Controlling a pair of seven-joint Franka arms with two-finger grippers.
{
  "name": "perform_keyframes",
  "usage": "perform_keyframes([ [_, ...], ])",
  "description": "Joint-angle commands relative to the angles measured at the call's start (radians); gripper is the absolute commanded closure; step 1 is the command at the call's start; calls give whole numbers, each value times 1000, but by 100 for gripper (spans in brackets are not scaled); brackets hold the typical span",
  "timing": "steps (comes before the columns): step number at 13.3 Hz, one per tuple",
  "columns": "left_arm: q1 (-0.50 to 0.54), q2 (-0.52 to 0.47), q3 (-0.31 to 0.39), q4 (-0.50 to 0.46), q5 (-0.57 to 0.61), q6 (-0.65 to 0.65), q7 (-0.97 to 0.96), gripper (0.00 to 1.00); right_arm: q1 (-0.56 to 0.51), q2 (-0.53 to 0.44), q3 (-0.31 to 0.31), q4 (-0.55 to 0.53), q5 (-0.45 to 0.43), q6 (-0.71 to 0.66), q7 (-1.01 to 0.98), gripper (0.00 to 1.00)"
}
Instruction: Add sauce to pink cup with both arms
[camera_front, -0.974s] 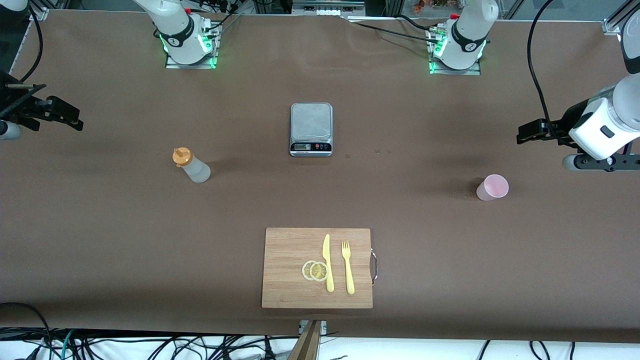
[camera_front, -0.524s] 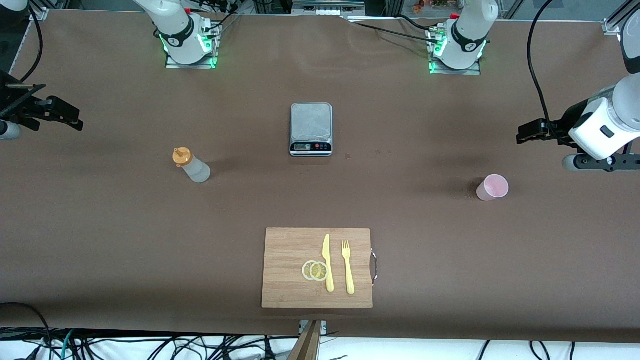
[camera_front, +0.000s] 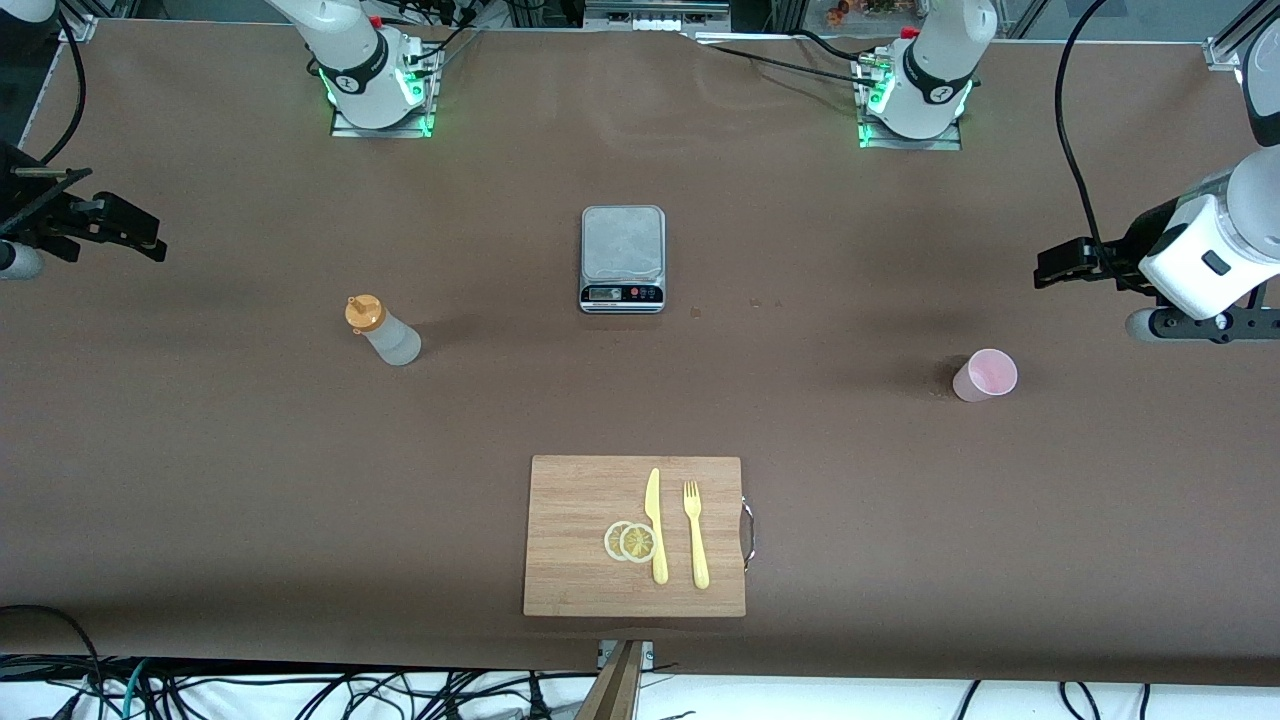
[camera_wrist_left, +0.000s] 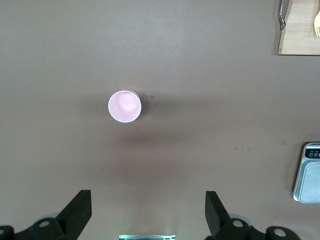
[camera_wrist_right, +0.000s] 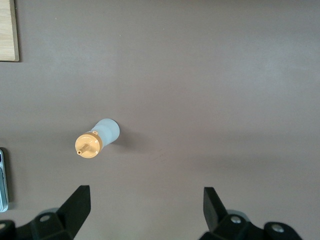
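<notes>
So the sauce (camera_front: 385, 334) is a little see-through whitish squeeze bottle with an orange nozzle cap, standing upright on the brown table (camera_front: 200, 480) toward the right arm's end, a bit nearer the front camera than the grey scale (camera_front: 622, 258) that sits mid-table. From the right wrist view it (camera_wrist_right: 97, 139) looks cloudy white in the body with the orange cap and its tiny spout pointing up. The pink cup (camera_front: 985, 375) is a small pale pink tumbler, no handle, slightly tapered, standing open end up toward the left arm's end, well apart from the bottle; the left wrist view looks straight down into it (camera_wrist_left: 124, 106) and the inside looks plain pink. The left gripper (camera_wrist_left: 146, 216) hangs up in the air over bare table near the cup, fingers spread wide with nothing between them. The right gripper (camera_wrist_right: 145, 215) is the same deal over the table near the bottle, fingers wide apart and holding nothing. Closer to the front camera, there's a wooden cutting board (camera_front: 580, 500) with two lemon slices (camera_front: 630, 541), a yellow knife (camera_front: 655, 525) and a yellow fork (camera_front: 696, 535) on it.
</notes>
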Motion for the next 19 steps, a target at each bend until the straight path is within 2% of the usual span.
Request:
perform_keyframes([
  [1,-3,20,2,36,-23,-10,-14,0,-5,-10,2,-5,-4,-5,0,0],
  [7,26,58,16,35,-10,-3,7,0,-5,-10,2,-5,-3,-5,0,0],
  [12,118,144,17,32,-6,62,182,0,-5,-10,2,-5,-4,-5,-2,0],
  [15,128,205,22,29,19,88,194,0,-5,-10,2,-5,-3,-7,-2,0],
  [16,130,216,19,10,60,120,196,0,-5,-10,2,-5,-3,-7,-2,0],
  [19,119,214,22,-89,74,245,196,0,-5,-10,2,-5,-3,-7,-2,0],
])
